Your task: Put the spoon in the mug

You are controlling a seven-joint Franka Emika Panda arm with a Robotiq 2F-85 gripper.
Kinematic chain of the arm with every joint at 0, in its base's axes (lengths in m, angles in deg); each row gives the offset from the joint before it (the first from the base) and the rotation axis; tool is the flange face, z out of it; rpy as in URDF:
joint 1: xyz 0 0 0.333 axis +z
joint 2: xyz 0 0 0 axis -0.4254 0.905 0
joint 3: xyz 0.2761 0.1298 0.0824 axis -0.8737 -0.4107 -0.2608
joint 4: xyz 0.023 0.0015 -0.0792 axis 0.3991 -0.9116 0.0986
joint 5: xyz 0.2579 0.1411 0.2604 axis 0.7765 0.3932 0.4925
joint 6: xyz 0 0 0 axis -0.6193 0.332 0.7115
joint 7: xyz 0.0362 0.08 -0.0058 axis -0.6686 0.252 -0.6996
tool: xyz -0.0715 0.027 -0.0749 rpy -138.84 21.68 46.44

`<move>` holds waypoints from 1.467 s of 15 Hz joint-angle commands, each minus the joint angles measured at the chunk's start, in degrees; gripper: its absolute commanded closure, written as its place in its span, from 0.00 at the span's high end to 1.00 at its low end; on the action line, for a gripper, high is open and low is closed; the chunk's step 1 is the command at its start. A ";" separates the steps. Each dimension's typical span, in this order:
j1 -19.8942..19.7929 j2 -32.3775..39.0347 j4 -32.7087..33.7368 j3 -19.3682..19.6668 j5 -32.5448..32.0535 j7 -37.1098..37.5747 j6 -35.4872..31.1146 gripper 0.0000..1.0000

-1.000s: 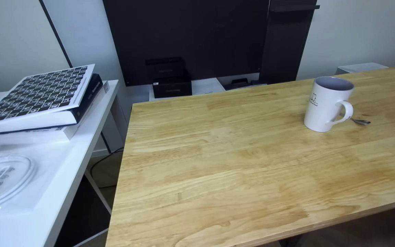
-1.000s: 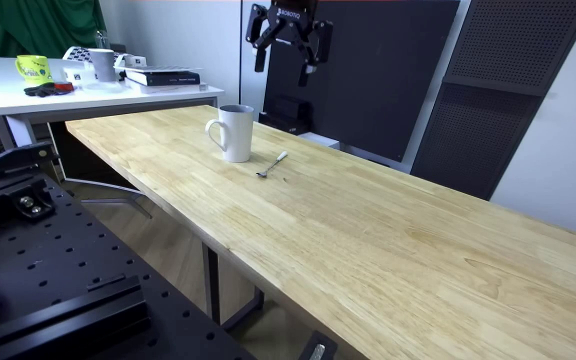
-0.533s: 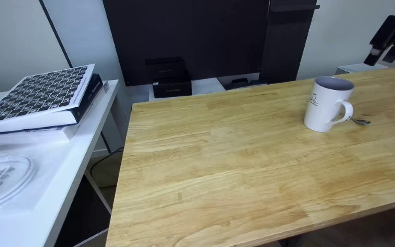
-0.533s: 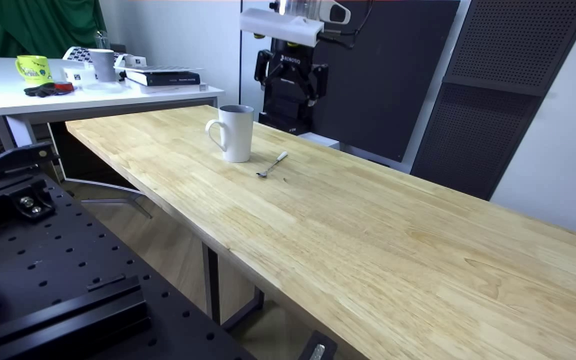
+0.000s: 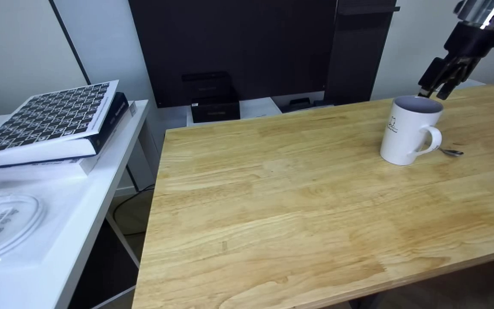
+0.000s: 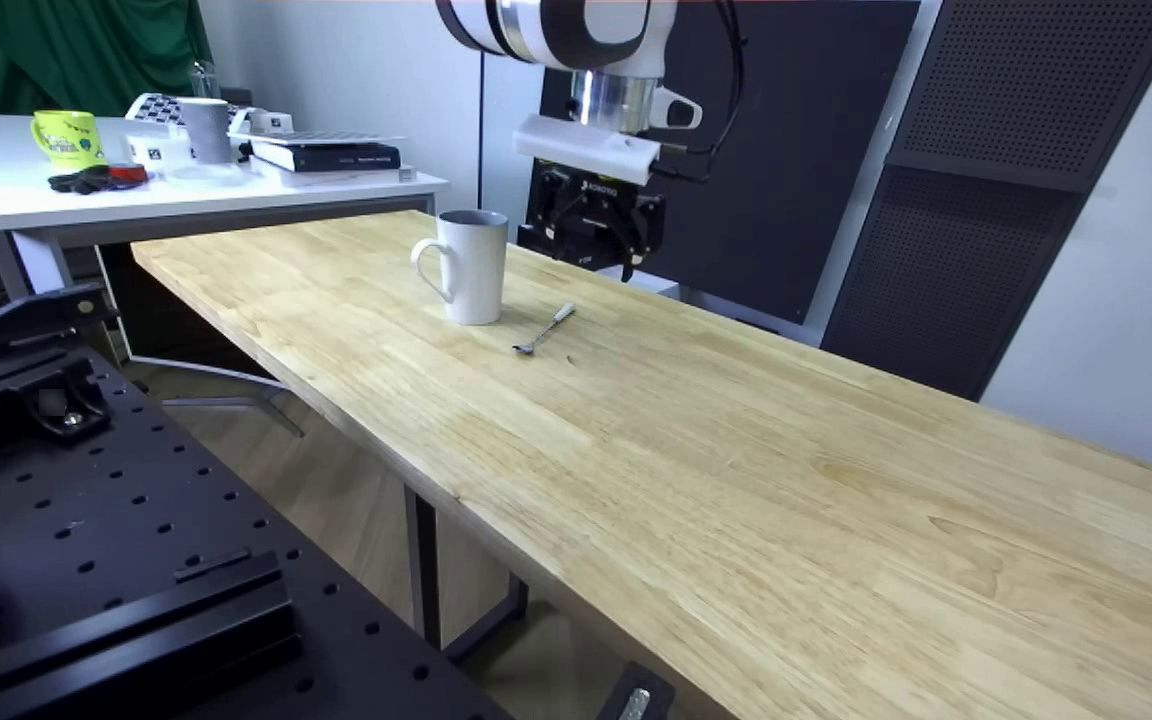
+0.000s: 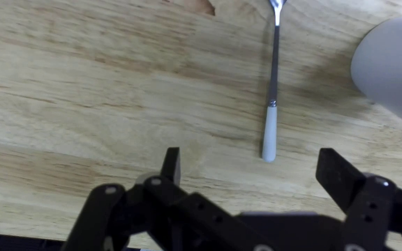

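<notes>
Jaws spread wide apart, nothing between them and nothing touched, hanging above the pale wooden bench (image 6: 836, 450), and there's the target! It's the slim, silvery metal spoon (image 7: 274, 78) with a white grip, lying flat on the bench near the tall white ceramic mug (image 6: 474, 270) with a loop handle, which stands upright, bare wood between the two. In the wrist view the spoon stretches ahead of the jaws, long axis running almost straight away from them: white handle end nearest, bowl farthest, part of that bowl cut off at the view's top edge. And look at the angle: that axis sits close to square across the line the jaws would close along, so a pinch across the handle looks on, I'd judge, with little or no turning needed. One wrinkle! From this viewpoint the handle isn't centred; it sits towards the jaw on the mug's side, and a descent that drifts that way could knock the mug. So, forward over the handle, a small shift across, then down: that's what the moment seems to call for.
</notes>
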 commanded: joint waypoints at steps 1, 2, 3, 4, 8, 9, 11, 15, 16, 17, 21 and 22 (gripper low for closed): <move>-1.36 5.98 7.76 -1.20 -2.52 3.44 0.79 1.00; -1.33 7.22 9.17 -1.45 -2.62 3.90 0.84 1.00; -1.18 8.28 10.37 -1.65 -2.79 4.50 0.92 1.00; -1.08 9.24 11.52 -1.99 -2.84 4.93 1.11 1.00; -0.07 11.99 14.79 -3.47 -2.58 7.08 1.73 1.00; 0.34 12.42 15.26 -3.72 -2.59 7.65 2.00 1.00; 0.99 13.03 15.85 -4.06 -2.69 8.36 3.09 1.00; 4.27 14.05 16.26 -1.59 -4.49 11.47 6.88 1.00; 4.71 14.34 16.40 -1.18 -4.83 11.96 7.62 1.00; 5.17 14.73 16.49 -0.84 -5.17 12.41 8.12 1.00; 6.23 16.13 17.65 0.50 -6.68 13.28 9.33 1.00; 6.50 16.27 17.86 0.81 -6.89 13.48 9.29 1.00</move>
